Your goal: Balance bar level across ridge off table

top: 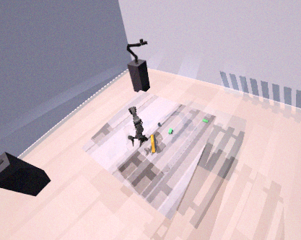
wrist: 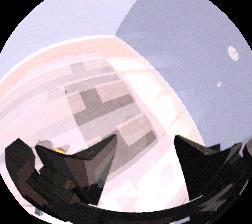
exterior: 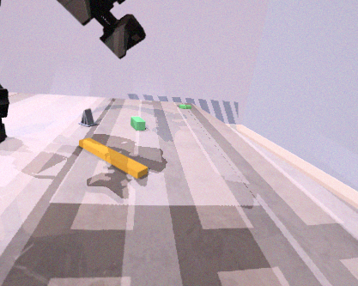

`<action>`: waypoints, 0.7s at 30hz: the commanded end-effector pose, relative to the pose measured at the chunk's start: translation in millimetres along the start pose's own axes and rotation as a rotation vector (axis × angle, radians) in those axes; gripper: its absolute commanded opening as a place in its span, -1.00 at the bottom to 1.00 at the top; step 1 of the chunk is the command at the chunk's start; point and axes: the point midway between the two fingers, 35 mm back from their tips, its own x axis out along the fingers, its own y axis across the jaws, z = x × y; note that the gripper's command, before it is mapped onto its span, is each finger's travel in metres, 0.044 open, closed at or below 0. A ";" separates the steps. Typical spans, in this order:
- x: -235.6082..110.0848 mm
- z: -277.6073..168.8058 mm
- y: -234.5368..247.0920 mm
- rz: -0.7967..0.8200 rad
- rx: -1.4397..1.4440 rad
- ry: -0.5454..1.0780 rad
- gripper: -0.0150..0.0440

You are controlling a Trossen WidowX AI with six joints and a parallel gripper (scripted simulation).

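Note:
The orange-yellow bar [top: 153,143] [exterior: 112,157] lies flat on the table; a sliver of the bar [wrist: 60,151] shows past a finger in the wrist view. The ridge, a small blue-grey wedge on a thin base [top: 159,125] [exterior: 87,117], stands apart from the bar, behind it in the exterior view, with nothing on top. My gripper [top: 136,144] [exterior: 103,41] [wrist: 146,136] is open and empty. It hangs well above the table, higher than the bar and off to its arm-base side. The ridge is not clearly visible in the wrist view.
A green block [top: 170,131] [exterior: 137,123] stands near the ridge and bar. Another flat green object [top: 205,120] [exterior: 185,106] lies farther off. Two black pillars [top: 138,76] [top: 20,174] stand beyond the table. Patchy shadows cross the table around the bar.

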 end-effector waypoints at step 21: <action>-27.5 -146.6 198.4 0.451 0.240 0.645 0.58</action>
